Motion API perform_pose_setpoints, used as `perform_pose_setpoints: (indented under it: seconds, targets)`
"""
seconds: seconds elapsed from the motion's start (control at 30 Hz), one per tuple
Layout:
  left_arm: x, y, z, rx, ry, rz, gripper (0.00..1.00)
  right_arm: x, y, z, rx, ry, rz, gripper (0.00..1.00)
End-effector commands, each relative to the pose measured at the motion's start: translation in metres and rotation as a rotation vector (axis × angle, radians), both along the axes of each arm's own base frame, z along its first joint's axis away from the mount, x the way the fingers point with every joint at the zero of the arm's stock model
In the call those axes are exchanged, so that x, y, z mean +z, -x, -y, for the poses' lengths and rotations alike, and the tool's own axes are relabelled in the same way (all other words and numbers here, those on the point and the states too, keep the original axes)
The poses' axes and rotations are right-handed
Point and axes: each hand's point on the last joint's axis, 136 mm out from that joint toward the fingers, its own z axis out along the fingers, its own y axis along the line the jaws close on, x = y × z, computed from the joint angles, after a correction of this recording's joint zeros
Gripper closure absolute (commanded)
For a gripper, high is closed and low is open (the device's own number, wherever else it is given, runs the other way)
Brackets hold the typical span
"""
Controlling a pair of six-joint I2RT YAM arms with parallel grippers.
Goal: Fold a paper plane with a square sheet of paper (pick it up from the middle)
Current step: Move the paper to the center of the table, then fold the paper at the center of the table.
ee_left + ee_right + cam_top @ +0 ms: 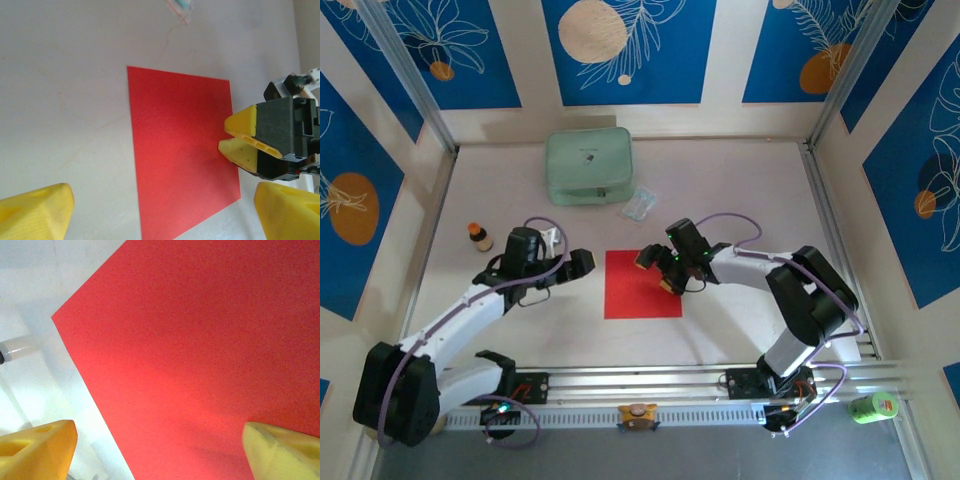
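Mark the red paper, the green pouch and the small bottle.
square sheet of paper (pixel 642 284): top view, centre of the sheet.
pale green pouch (pixel 588 165): top view, middle of its top face.
small bottle (pixel 479 238): top view, its body.

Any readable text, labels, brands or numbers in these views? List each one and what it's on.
Nothing reads legibly.
Dark mark on top of the pale green pouch: too small to read.
Any label on the small bottle: too small to read.
Reddish patch on the green container at the near right: blurred, unreadable.
The red sheet of paper: blank in every view.
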Motion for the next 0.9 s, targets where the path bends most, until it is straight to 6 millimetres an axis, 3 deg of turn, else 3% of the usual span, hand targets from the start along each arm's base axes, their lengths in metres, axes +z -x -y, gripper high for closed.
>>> perform_pose_setpoints:
  seconds: [0.0,0.17,0.3,0.57,0.7,0.87]
  targets:
    - [0.004,-0.003,0.004,-0.007,-0.043,0.002,0.11,-0.007,0.007,-0.011,0.005,-0.018,-0.059,0.12]
    - [-0.001,-0.001,0.012,-0.031,-0.081,-0.030,0.17,0.003,0.006,-0.017,-0.052,-0.075,-0.056,0.12]
    - [-0.004,0.004,0.029,-0.084,-0.134,-0.054,0.21,0.028,-0.003,-0.014,-0.043,-0.082,0.043,0.13]
    - [-0.022,0.009,0.067,-0.164,-0.325,-0.128,0.22,0.043,0.002,0.069,-0.160,0.184,0.117,0.08]
    - [-0.040,0.011,0.087,-0.207,-0.438,-0.206,0.22,0.050,0.008,0.098,-0.173,0.264,0.145,0.06]
    - [-0.061,0.012,0.096,-0.192,-0.575,-0.290,0.20,0.052,0.015,0.123,-0.221,0.279,0.165,0.04]
